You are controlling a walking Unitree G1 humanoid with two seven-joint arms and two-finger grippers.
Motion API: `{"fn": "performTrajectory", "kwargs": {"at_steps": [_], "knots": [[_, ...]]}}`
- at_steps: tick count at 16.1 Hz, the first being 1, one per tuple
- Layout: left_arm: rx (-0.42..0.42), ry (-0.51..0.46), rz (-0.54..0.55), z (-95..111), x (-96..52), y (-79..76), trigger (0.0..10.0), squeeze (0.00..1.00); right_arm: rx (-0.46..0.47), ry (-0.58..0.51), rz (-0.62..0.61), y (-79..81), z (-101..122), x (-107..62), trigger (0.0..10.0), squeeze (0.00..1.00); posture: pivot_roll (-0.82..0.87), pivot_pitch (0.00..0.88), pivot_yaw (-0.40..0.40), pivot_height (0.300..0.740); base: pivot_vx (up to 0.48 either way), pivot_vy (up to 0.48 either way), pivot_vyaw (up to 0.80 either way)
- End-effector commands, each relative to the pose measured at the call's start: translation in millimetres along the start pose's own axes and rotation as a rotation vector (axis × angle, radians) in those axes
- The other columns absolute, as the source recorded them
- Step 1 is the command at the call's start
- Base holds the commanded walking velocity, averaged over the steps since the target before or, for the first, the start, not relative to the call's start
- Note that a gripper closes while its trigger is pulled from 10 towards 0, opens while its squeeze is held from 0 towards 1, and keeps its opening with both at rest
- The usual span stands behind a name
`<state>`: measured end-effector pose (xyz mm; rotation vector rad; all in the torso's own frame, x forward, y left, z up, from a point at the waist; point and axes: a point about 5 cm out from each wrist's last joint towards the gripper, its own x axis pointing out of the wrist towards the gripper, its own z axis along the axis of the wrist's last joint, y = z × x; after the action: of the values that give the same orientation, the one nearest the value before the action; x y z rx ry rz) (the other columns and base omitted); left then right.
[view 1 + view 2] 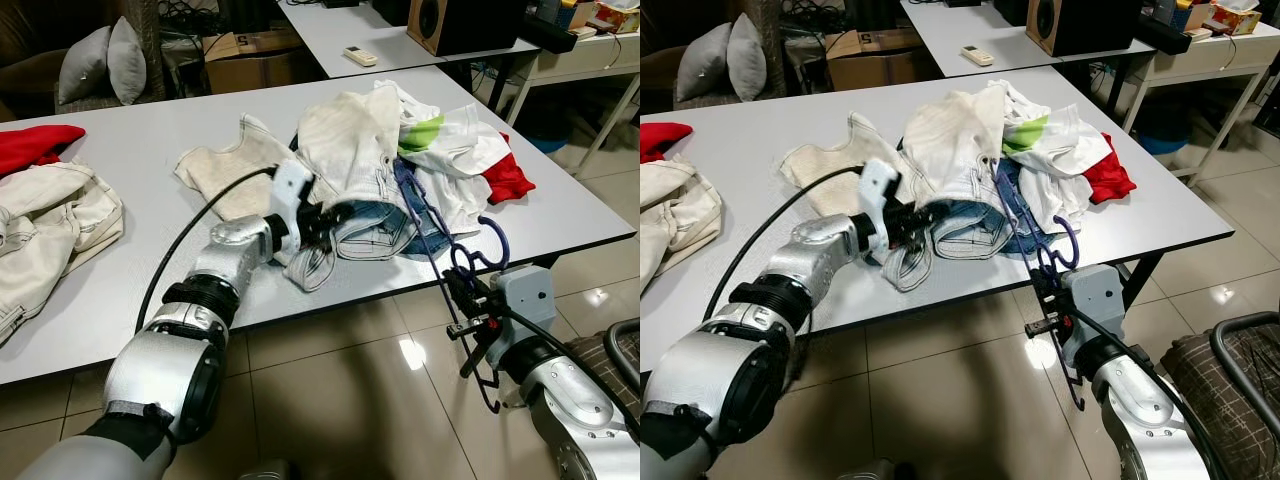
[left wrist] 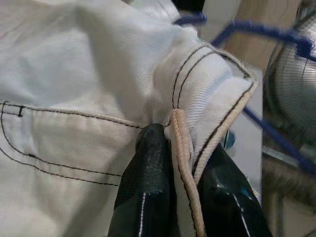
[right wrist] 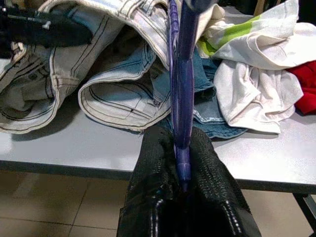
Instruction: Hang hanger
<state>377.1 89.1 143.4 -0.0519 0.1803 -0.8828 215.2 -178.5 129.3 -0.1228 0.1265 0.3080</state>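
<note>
At the front edge of a grey surface [image 1: 150, 140] piled with laundry, the right end effector [image 1: 470, 305] is clamped on one wire of a purple hanger [image 1: 432, 225], its two black fingers [image 3: 158, 163] pressed together on either side of the rod. The hanger's long axis runs up and away from that grip, slanting toward the robot's left into the heap, its far end lying against a pair of pale jeans [image 1: 350, 150]; its hook curls just above the right wrist. The left end effector [image 1: 318, 225] reaches in from the other side, forearm stretched low over the surface, and pinches the jeans' stitched waistband [image 2: 207, 84] between its closed fingers. The hanger's tip sits near this held cloth, so threading the garment likely depends on the right arm pushing along the hanger's own line toward the left.
</note>
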Motion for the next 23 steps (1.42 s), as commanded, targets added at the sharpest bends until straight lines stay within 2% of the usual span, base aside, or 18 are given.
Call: {"fn": "performTrajectory", "kwargs": {"at_steps": [1, 2, 3, 5, 7, 10, 12, 13, 14, 18, 20, 22, 23], "knots": [[0.242, 0.066, 0.034, 6.4, 2.6, -0.7, 10.0, 0.0, -0.001, -0.01, 0.014, 0.7, 1.5, -1.2, 10.0, 0.0, -0.01, 0.003, 0.074, 0.74, 0.0, 0.0, 0.0], [0.291, 0.086, 0.034, 4.7, 2.3, -1.2, 10.0, 0.82, -0.002, -0.01, 0.014, 0.9, 1.5, -1.2, 10.0, 0.0, -0.01, 0.003, 0.074, 0.74, 0.0, 0.0, 0.0], [0.316, 0.101, 0.031, 2.4, 1.8, -1.8, 10.0, 1.0, -0.003, -0.01, 0.016, 1.4, 1.4, -1.5, 10.0, 0.0, -0.01, 0.004, 0.077, 0.74, 0.0, 0.0, 0.0], [0.346, 0.083, 0.019, 5.0, -0.3, -3.1, 10.0, 1.0, -0.002, -0.009, 0.013, 1.2, 1.0, -2.6, 10.0, 0.0, -0.01, 0.005, 0.078, 0.74, 0.0, 0.0, 0.0], [0.377, 0.04, -0.077, 7.8, -5.0, -10.3, 10.0, 1.0, 0.002, -0.003, 0.009, 2.1, -1.0, -5.3, 10.0, 0.0, -0.01, 0.013, 0.081, 0.74, 0.0, 0.0, 0.0], [0.394, 0.048, -0.154, 4.2, -10.0, -15.9, 10.0, 1.0, 0.003, 0.002, 0.013, 2.9, -2.1, -5.9, 10.0, 0.0, -0.01, 0.016, 0.081, 0.74, 0.0, 0.0, 0.0], [0.43, 0.069, -0.082, 1.3, -9.8, -11.7, 10.0, 1.0, 0.002, 0.004, 0.014, 2.7, -2.8, -6.0, 10.0, 0.0, -0.01, 0.012, 0.081, 0.74, 0.0, 0.0, 0.0], [0.47, 0.078, -0.007, 2.4, -9.0, -8.1, 10.0, 1.0, 0.0, 0.004, 0.015, 2.5, -2.7, -6.0, 10.0, 0.0, -0.01, 0.009, 0.081, 0.74, 0.0, 0.0, 0.0], [0.53, 0.052, 0.099, 6.5, -6.9, -5.5, 10.0, 0.0, -0.001, 0.001, 0.017, 3.0, -2.3, -5.8, 10.0, 0.0, -0.01, 0.003, 0.083, 0.74, 0.0, 0.0, 0.0], [0.516, -0.014, 0.227, 10.1, -8.5, -2.5, 10.0, 0.0, 0.004, -0.002, 0.018, 5.8, -2.6, -6.2, 10.0, 0.0, -0.02, 0.0, 0.084, 0.74, 0.0, 0.0, 0.0], [0.549, 0.034, 0.281, 7.2, -13.0, 3.5, 10.0, 0.0, 0.005, 0.003, 0.022, 7.5, -3.7, -7.0, 10.0, 0.0, -0.02, 0.0, 0.083, 0.74, 0.0, 0.0, 0.0], [0.563, 0.077, 0.263, 2.4, -13.2, 0.4, 10.0, 0.0, 0.004, 0.004, 0.024, 7.5, -3.9, -7.2, 10.0, 0.0, -0.01, 0.001, 0.083, 0.74, 0.0, 0.0, 0.0], [0.577, 0.127, 0.241, -3.5, -11.8, -4.4, 5.4, 0.0, 0.003, 0.004, 0.023, 7.2, -3.9, -6.5, 10.0, 0.0, -0.01, 0.001, 0.083, 0.74, 0.0, 0.0, 0.0]]}}
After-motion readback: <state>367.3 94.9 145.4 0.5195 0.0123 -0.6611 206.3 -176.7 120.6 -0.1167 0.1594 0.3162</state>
